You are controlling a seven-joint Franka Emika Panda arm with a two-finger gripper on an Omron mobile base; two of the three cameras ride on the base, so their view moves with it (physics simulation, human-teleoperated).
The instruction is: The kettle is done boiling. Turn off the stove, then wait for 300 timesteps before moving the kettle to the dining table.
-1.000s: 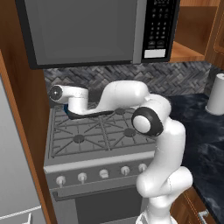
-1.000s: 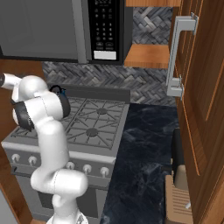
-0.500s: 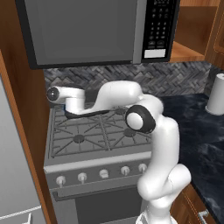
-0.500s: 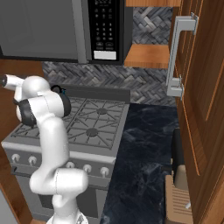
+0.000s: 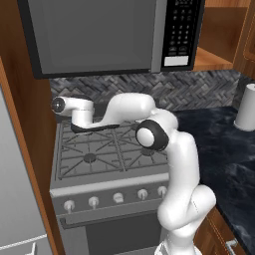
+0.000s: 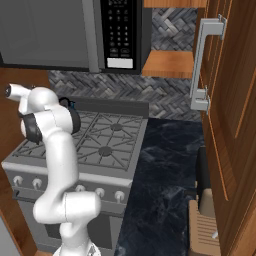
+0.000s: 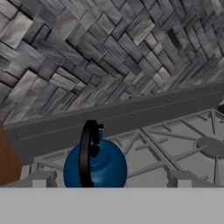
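The kettle point(image 7: 95, 168), small, round and glossy dark blue with a black arched handle, stands on the stove's back-left grate just below and ahead of my gripper point(image 7: 111, 180). The jaws stand wide open, one fingertip point(image 7: 41, 179) on each side, and nothing is held. From the left base my wrist point(image 5: 74, 110) hangs over the back left of the stove point(image 5: 99, 154) and covers the kettle. A sliver of the kettle point(image 6: 70, 104) peeks out behind my arm. Pale knobs point(image 5: 117, 197) line the stove point(image 6: 105, 145) front. The dining table is out of view.
A grey microwave point(image 5: 99, 35) hangs close above the stove, and the herringbone backsplash point(image 7: 109, 52) is right behind it. Dark marbled counter point(image 6: 165, 165) runs to the right, with a white cylinder point(image 5: 246, 107) on it. A wood cabinet door point(image 6: 230, 100) stands at the far right.
My elbow has swung left over the stove and the hand has edged slightly left toward the back-left burner. The jaws stay open.
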